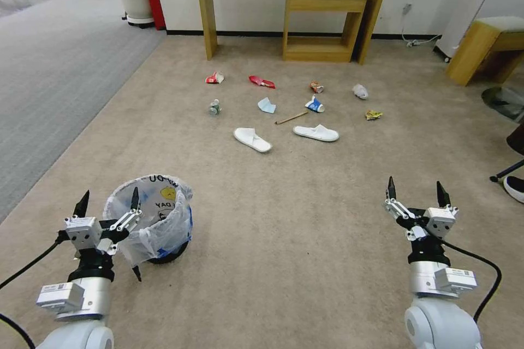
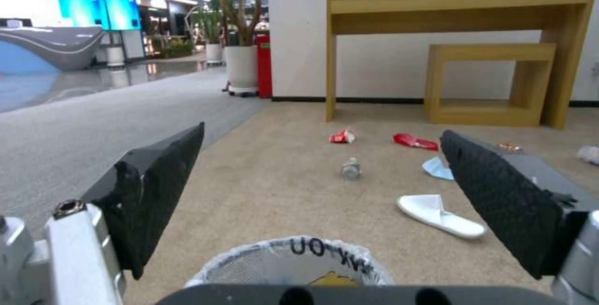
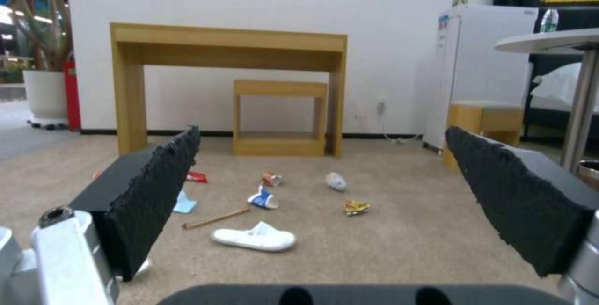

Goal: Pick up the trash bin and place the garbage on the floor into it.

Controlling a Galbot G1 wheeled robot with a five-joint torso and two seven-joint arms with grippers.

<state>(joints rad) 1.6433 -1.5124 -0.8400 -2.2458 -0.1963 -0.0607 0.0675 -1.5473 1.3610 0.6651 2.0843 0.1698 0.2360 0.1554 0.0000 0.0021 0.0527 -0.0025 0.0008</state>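
Head view: left hand [image 1: 107, 200] hovering open at near rim of trash bin [image 1: 155, 218], lining up grasp; right hand [image 1: 416, 190] waiting open, right side.
Left wrist view: bin just below, garbage [image 2: 351, 168] lying far on floor [image 2: 281, 188].
Right wrist view: slipper [image 3: 254, 238] sitting nearest.

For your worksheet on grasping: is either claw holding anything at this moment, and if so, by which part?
Nothing is held. The left claw is open at the near rim of the trash bin, not closed on it. The right claw is open over bare floor.
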